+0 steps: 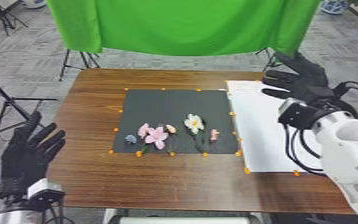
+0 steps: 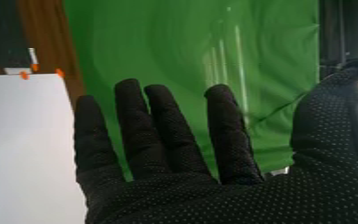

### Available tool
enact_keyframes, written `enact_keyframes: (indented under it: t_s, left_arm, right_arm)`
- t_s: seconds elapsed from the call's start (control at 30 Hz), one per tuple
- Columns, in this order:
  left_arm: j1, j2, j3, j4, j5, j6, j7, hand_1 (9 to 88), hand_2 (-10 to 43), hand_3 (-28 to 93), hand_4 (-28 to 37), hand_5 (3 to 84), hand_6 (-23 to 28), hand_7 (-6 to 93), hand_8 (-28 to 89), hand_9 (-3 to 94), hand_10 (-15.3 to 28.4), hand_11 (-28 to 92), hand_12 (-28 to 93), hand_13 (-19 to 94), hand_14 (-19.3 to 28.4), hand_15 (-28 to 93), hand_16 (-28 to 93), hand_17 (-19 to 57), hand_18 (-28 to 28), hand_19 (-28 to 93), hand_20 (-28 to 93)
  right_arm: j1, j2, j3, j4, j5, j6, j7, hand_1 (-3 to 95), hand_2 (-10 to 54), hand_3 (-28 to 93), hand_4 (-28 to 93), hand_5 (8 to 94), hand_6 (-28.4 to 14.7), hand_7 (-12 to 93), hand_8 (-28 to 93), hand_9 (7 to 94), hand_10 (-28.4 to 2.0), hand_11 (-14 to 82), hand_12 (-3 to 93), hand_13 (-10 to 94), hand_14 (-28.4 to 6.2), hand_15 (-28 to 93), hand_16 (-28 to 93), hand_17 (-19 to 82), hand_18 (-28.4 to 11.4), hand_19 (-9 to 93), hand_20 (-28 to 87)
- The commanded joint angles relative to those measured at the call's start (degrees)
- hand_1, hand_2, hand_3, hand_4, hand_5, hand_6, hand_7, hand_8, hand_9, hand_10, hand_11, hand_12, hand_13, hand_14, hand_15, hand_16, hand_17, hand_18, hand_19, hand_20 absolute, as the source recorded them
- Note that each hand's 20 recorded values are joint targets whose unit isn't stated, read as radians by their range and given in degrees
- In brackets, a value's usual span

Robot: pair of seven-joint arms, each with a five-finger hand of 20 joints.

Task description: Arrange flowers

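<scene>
You have a green cloth (image 1: 184, 27) hanging at top centre of the head view, a black stand (image 1: 10, 101) at left, grey carpet (image 1: 33, 62) upper left.

On the table (image 1: 95, 172) lies a mat (image 1: 171, 104), flowers (image 1: 157, 136) toward its near edge; right, seemingly paper (image 1: 262, 132).

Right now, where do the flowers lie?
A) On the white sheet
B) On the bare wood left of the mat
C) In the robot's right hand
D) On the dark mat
D: the white flower and the large pink flower both lie on the dark mat, while the right hand hovers with its fingers spread over the far end of the white sheet.
</scene>
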Motion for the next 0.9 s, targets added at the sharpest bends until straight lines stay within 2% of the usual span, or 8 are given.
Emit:
enact_keyframes:
  t_s: [0.03,0.07,0.13,0.27,0.33,0.4,0.5,0.9]
  left_arm:
    - [0.2,-2.13,-0.73,-0.52,-0.82,1.4,0.73,25.9,4.9,61,-25.1,32.1,4.1,7.1,-7,28.6,17.3,22,13,17,23.2,46,-7,-6.8,25.9,49,8]
    - [1.0,2.11,0.17,-0.66,-4.89,2.82,4.95,26.2,4.9,61,-25.0,32.1,4.2,7.1,-7,28.9,17.4,22,13,17,23.4,47,-7,-6.5,25.8,49,8]
    - [2.1,2.11,-0.76,-1.19,-4.73,2.9,5.11,26.4,5.0,61,-24.8,32.1,4.2,7.1,-7,29.1,17.4,22,13,17,23.5,47,-8,-6.3,25.7,49,8]
    - [1.6,0.58,-2.09,-1.23,-3.3,2.63,2.28,26.9,5.2,61,-24.4,32.0,4.3,7.4,-7,29.2,17.5,22,12,18,23.7,47,-8,-6.4,25.6,49,7]
    - [1.2,-1.66,-3.14,-1.08,-1.4,1.59,-1.09,27.3,5.2,61,-24.1,32.2,4.7,7.4,-7,29.7,17.7,22,12,19,23.9,48,-8,-6.4,25.5,48,7]
    - [1.9,-0.83,-3.8,-1.1,-2.24,1.43,-1.37,28.0,5.1,62,-23.6,32.6,5.0,7.7,-7,30.6,18.0,23,12,20,24.6,48,-8,-6.6,25.7,48,7]
    - [2.3,-3.41,-6.59,-0.94,1.6,-1.84,-6.81,28.2,5.2,62,-23.0,34.4,6.3,8.0,-7,30.9,18.2,23,12,20,25.3,50,-9,-7.1,26.6,48,6]
    - [0.7,-2.59,-6.27,0.13,0.11,-1.72,-5.66,28.0,5.3,61,-22.0,32.9,5.5,7.3,-7,29.1,17.7,23,11,18,25.3,49,-10,-8.6,28.0,48,4]
  right_arm:
    - [-1.3,0.5,0.1,-0.4,2.7,4.2,-2.3,11.4,13.2,79,-27,38.0,1.0,10,-9,41.6,-17.8,7.1,14.0,31,-22.3,25,15,6,-25.1,43,14]
    - [-1.1,0.4,0.0,-0.5,2.4,4.8,-2.3,11.4,13.3,79,-27,37.9,1.1,10,-9,41.8,-17.8,7.1,14.0,32,-22.2,25,16,6,-25.0,43,14]
    - [-0.3,0.2,-0.2,-0.4,2.3,4.4,-1.8,11.3,13.3,79,-27,37.9,1.2,11,-9,42.5,-17.8,7.2,14.2,32,-22.1,26,16,6,-25.0,43,15]
    - [1.1,0.4,-1.4,0.0,2.1,5.4,-1.2,11.3,13.6,79,-27,38.1,1.3,11,-9,43.0,-17.9,7.5,14.3,33,-22.0,27,16,6,-24.8,43,15]
    - [1.6,0.3,-1.7,0.4,2.4,5.3,-0.7,11.4,13.7,79,-27,38.5,1.1,11,-9,43.2,-17.9,7.6,14.3,33,-22.0,27,16,6,-24.8,43,15]
    - [2.0,0.2,-1.7,0.5,1.7,5.3,0.7,11.4,13.8,79,-27,39.3,0.9,12,-9,43.3,-18.0,7.8,14.3,33,-22.0,28,16,6,-24.7,43,16]
    - [2.2,0.2,-1.8,0.9,1.0,4.1,2.3,11.3,13.9,80,-27,42.0,-0.1,13,-10,45.3,-18.3,9.5,14.5,34,-22.0,30,16,6,-25.2,45,17]
    - [-4.5,-0.2,4.0,0.5,1.1,-0.1,2.2,11.7,13.5,80,-27,42.3,-0.2,12,-10,45.9,-18.4,10.4,13.9,35,-22.2,32,14,6,-25.7,46,17]
